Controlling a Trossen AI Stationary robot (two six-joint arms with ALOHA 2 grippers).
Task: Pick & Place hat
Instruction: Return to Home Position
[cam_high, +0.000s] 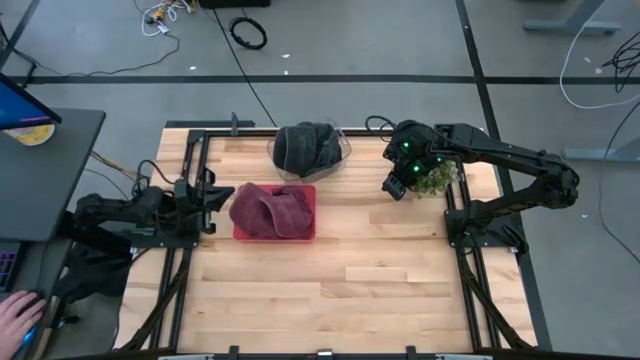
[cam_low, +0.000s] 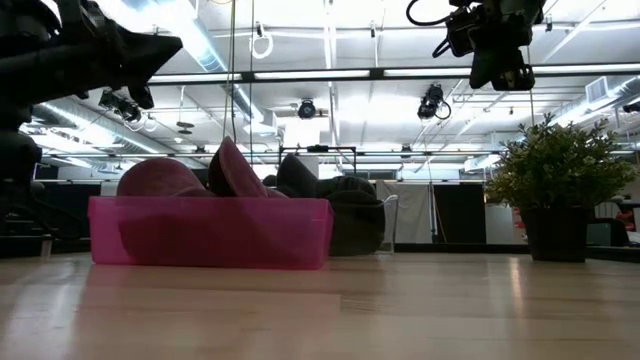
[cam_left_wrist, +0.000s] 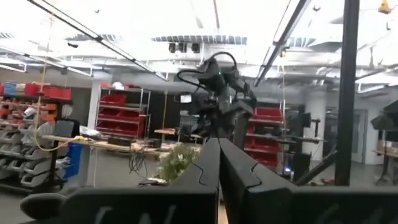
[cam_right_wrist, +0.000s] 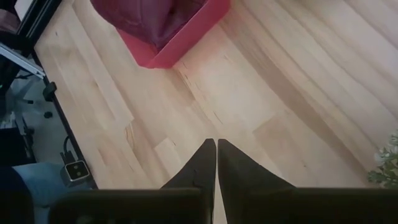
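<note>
A maroon hat (cam_high: 270, 210) lies in a pink bin (cam_high: 304, 236) left of the table's middle; in the low view its crown (cam_low: 165, 178) and a raised flap stick up above the bin's wall (cam_low: 210, 235). The bin's corner and the hat (cam_right_wrist: 155, 18) also show in the right wrist view. A dark hat (cam_high: 305, 148) sits in a clear bowl at the far edge. My right gripper (cam_high: 393, 187) is shut, high above the table near the far right, empty. My left gripper (cam_high: 218, 195) is shut at the left edge, beside the bin, empty.
A small potted plant (cam_high: 437, 178) stands near the far right edge, just beside my right gripper; it shows as a green bush (cam_low: 562, 190) in the low view. Bare wood (cam_high: 330, 290) covers the table's near half. A person's hand (cam_high: 15, 315) rests off the table at the left.
</note>
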